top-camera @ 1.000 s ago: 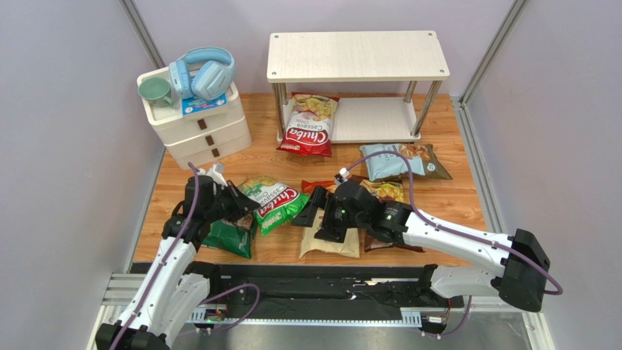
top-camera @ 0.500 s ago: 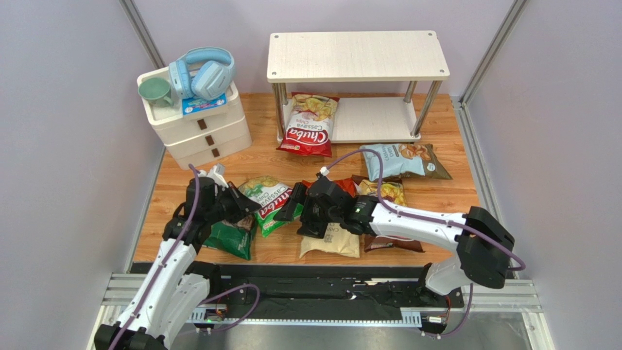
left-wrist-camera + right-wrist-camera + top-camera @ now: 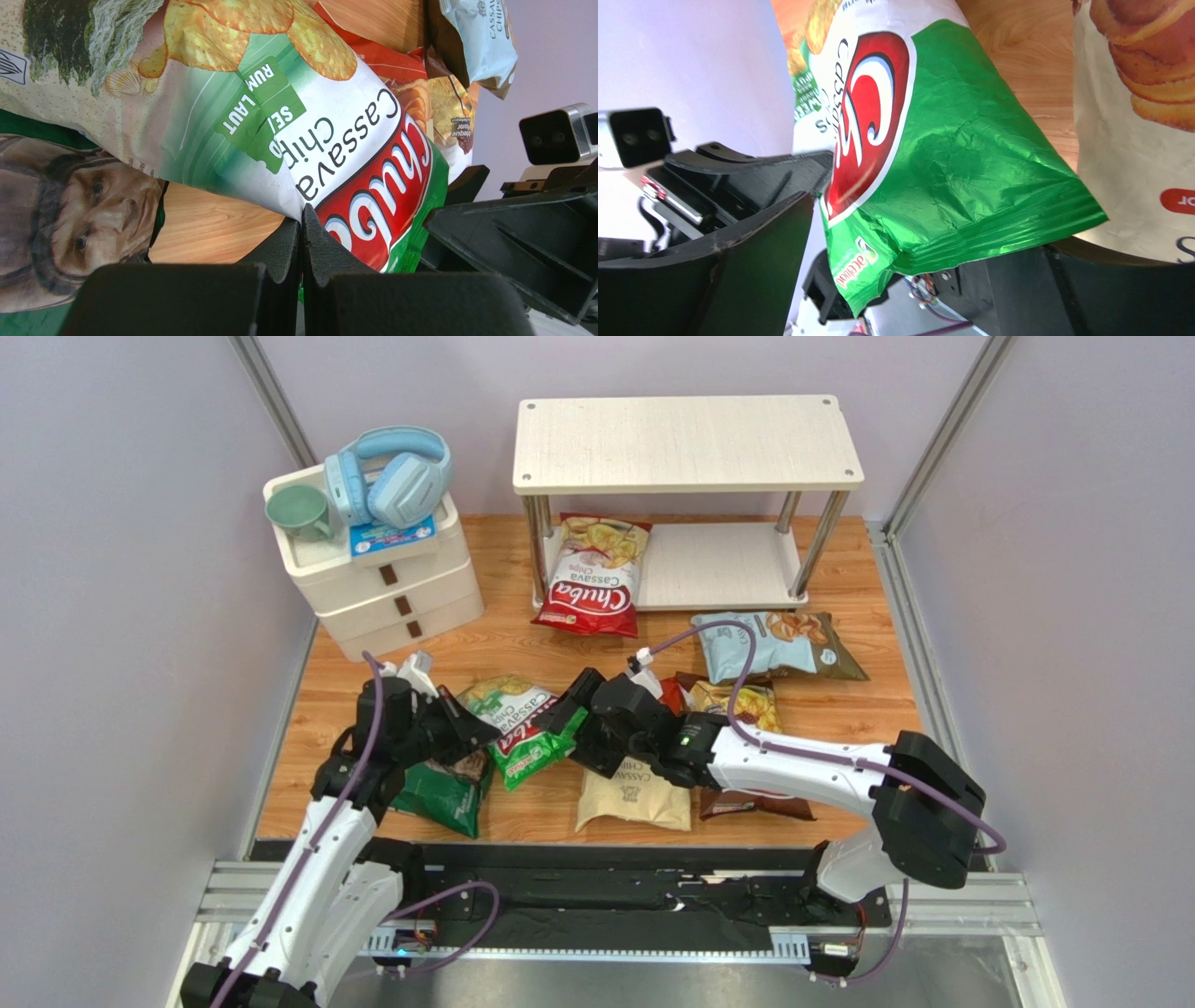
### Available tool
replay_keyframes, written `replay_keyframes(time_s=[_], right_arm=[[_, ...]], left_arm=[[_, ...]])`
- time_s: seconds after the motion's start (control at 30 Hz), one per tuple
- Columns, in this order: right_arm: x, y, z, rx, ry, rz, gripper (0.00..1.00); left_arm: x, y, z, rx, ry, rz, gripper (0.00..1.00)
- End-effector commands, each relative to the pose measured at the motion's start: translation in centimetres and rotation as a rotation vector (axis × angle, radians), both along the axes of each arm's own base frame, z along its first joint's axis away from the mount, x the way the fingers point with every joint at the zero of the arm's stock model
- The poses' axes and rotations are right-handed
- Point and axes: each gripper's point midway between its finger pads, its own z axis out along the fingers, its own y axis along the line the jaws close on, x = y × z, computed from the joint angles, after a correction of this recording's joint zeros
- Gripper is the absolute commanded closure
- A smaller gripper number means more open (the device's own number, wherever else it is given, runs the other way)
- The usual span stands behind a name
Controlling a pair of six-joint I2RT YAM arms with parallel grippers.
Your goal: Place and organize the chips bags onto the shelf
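Note:
My left gripper [image 3: 470, 732] [image 3: 302, 231] is shut on the side edge of the green Chuba chips bag [image 3: 526, 728] [image 3: 337, 161], holding it off the wooden floor. The bag's crimped end [image 3: 948, 161] sits between the wide jaws of my open right gripper [image 3: 572, 728] [image 3: 906, 273]. The dark green bag with a man's face [image 3: 442, 795] [image 3: 63, 224] lies under the left arm. A cream bag [image 3: 634, 798] [image 3: 1144, 140] and a brown bag [image 3: 744, 703] lie partly under the right arm. The light blue bag [image 3: 765, 647] lies further back. The red bag [image 3: 592, 574] leans on the lower board of the shelf [image 3: 687, 444].
A white three-drawer unit [image 3: 379, 574] stands at the back left, carrying blue headphones [image 3: 393, 476] and a green cup [image 3: 298, 511]. Grey walls close in both sides. A black rail [image 3: 617, 896] runs along the near edge.
The right arm has swung left from over the cream bag to the green bag, and its jaws now straddle the bag's end. The left gripper keeps its hold.

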Motion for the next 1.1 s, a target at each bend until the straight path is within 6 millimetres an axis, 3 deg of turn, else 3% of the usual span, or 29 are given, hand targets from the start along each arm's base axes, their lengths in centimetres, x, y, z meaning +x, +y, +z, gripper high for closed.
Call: replay_keyframes(time_s=[0.0,0.3,0.37,0.4,0.63,0.73,0.83,0.87,0.9,0.97,1.07], right_arm=[[2.0,0.8,2.1,0.089,-0.026,-0.11,0.13],[1.7,2.8,-0.5,0.08,0.043,-0.078,0.36],[1.7,3.1,-0.3,0.081,0.019,-0.051,0.83],[1.6,3.2,-0.2,0.076,0.015,-0.041,1.0],[1.7,2.0,1.3,-0.025,-0.09,0.02,1.0],[1.8,1.5,3.3,-0.065,-0.172,0.071,1.0],[2.5,0.1,5.8,-0.147,-0.305,0.099,1.0],[3.1,-1.0,6.3,-0.197,-0.345,0.074,1.0],[3.4,-1.7,7.4,-0.218,-0.385,0.07,1.0],[3.9,-3.0,9.3,-0.294,-0.496,0.112,1.0],[4.0,-5.2,12.1,-0.341,-0.611,0.149,1.0]], left_arm=[[0.0,-0.4,1.5,-0.002,-0.055,-0.04,1.0],[-0.5,-0.8,1.3,-0.004,-0.051,-0.082,1.0],[-0.6,-0.7,1.3,0.001,-0.053,-0.086,1.0],[-0.7,-0.7,1.2,0.003,-0.049,-0.089,1.0],[-0.6,-0.7,1.7,0.024,-0.071,-0.11,1.0],[-0.2,0.0,2.4,0.063,-0.081,-0.083,0.89],[0.5,0.9,3.6,0.105,-0.114,-0.034,0.71],[0.7,1.2,3.8,0.119,-0.122,-0.022,0.54],[1.1,1.2,4.7,0.134,-0.15,-0.036,0.49],[1.3,1.6,5.1,0.169,-0.146,-0.03,0.44],[1.7,2.5,5.1,0.226,-0.11,-0.008,0.43]])
